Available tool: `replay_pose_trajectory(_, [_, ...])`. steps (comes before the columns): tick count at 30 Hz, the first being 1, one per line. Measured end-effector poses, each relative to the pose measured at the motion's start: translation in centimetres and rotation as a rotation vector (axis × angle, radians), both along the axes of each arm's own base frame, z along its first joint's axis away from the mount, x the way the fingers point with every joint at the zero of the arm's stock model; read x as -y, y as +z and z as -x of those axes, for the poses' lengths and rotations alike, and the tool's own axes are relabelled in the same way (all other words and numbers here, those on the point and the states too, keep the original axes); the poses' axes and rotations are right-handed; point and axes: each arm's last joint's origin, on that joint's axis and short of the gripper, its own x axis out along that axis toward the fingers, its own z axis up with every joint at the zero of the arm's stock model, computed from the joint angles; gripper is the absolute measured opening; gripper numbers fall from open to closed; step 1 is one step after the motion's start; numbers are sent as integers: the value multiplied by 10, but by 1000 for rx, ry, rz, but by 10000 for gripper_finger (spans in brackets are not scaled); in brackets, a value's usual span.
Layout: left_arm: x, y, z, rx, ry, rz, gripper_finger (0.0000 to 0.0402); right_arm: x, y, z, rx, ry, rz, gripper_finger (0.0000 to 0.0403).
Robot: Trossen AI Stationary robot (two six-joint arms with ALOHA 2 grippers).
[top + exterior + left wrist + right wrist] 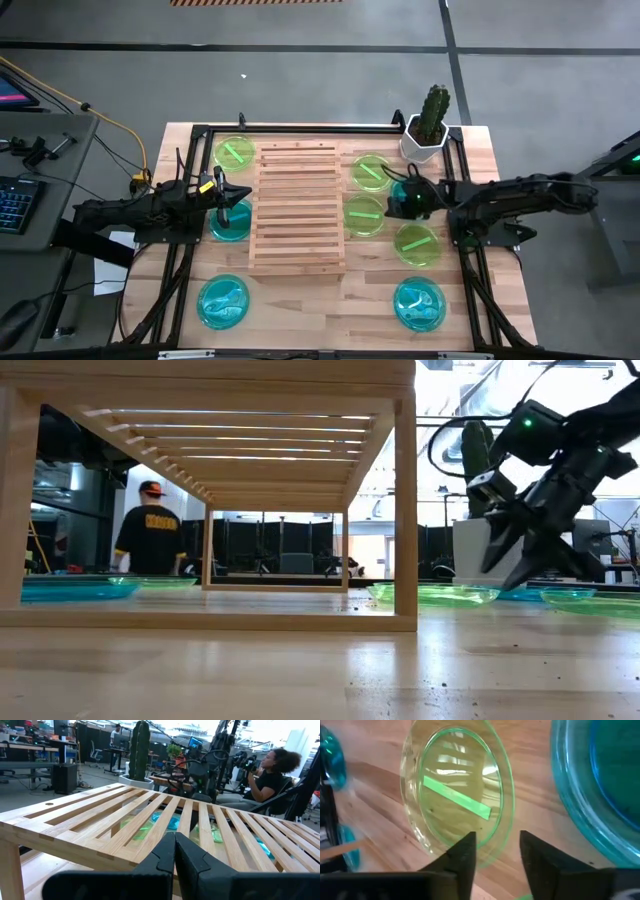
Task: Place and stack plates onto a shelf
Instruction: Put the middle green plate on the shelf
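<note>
Shelf (297,208): slatted wooden rack in the middle of the tabletop (300,300) — nothing rests on its slats.
Green plates: one (234,152) beyond the shelf's left side; three to its right, the farthest (371,172) in a column down to the nearest (417,244).
Blue plates: one (230,222) under each arm, one (224,301) at the near left, one (420,304) at the near right.
Left hand (232,195): just beside the shelf's left edge, above the blue plate — fingers pressed together, holding nothing.
Right hand (398,196): low beside the middle green plate on the right, fingers spread, empty.
Cactus pot (427,131): far right corner.
</note>
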Motion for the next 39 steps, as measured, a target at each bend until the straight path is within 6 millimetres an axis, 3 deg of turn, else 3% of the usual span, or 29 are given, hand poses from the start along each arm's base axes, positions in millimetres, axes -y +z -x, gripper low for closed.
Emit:
replay_pose_trajectory(7, [0,0,0,0,0,0,0,-2,-15,4,21,-108,25,175])
replay_pose_trajectory(23, [0,0,0,0,0,0,0,3,-39,-20,49,-207,24,127])
replay_pose_trajectory(26, [0,0,0,0,0,0,0,4,-38,-23,25,-205,20,102])
replay_pose_trajectory(31, [0,0,0,0,0,0,0,4,-33,-27,14,-171,24,11])
replay_pose_trajectory(39, [0,0,0,0,0,0,0,6,-22,-38,16,-123,5,1])
